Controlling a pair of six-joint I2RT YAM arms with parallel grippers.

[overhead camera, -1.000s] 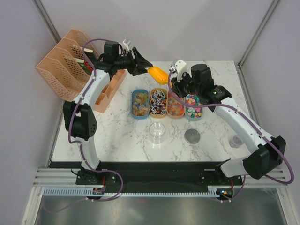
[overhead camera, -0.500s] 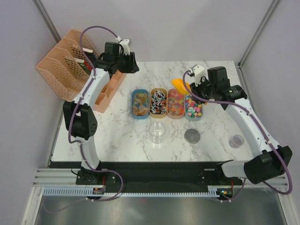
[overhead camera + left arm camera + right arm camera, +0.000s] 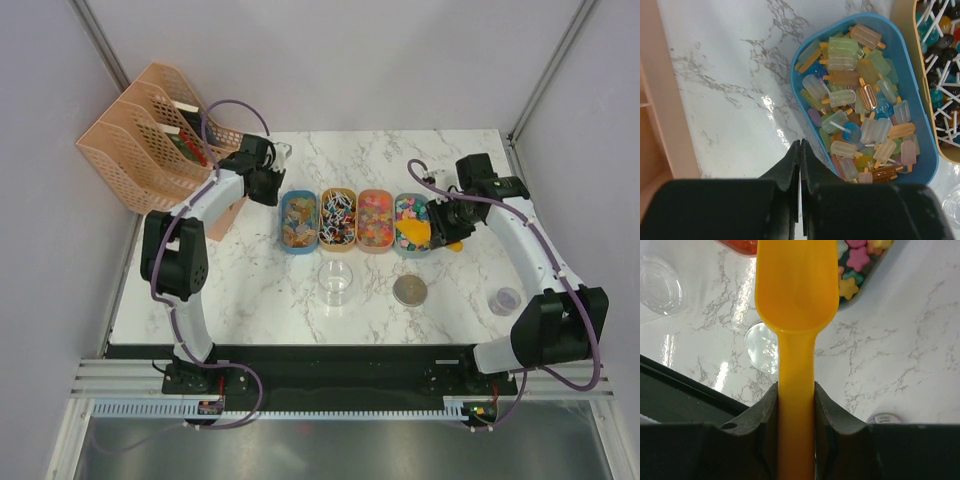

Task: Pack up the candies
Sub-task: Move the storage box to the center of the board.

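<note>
The candies fill four oval trays in a row: popsicle shapes (image 3: 860, 100) in the blue tray (image 3: 298, 222), lollipops (image 3: 337, 217), orange sweets (image 3: 375, 220) and multicoloured stars (image 3: 855, 260) at the right end. My right gripper (image 3: 796, 395) is shut on the handle of a yellow scoop (image 3: 796, 285). The scoop's bowl hangs over the near edge of the star tray (image 3: 412, 222) and looks empty. My left gripper (image 3: 800, 147) is shut on nothing, just left of the blue tray's rim (image 3: 795, 85).
A clear cup (image 3: 337, 281) and a round lid (image 3: 409, 290) sit in front of the trays. A small lidded pot (image 3: 505, 299) stands near the right edge. Peach file racks (image 3: 140, 130) and a desk organiser (image 3: 225, 215) line the left side.
The left arm drew back from the scoop, shut its jaws and came down beside the blue tray. The right arm carried the scoop from behind the trays to the star tray.
</note>
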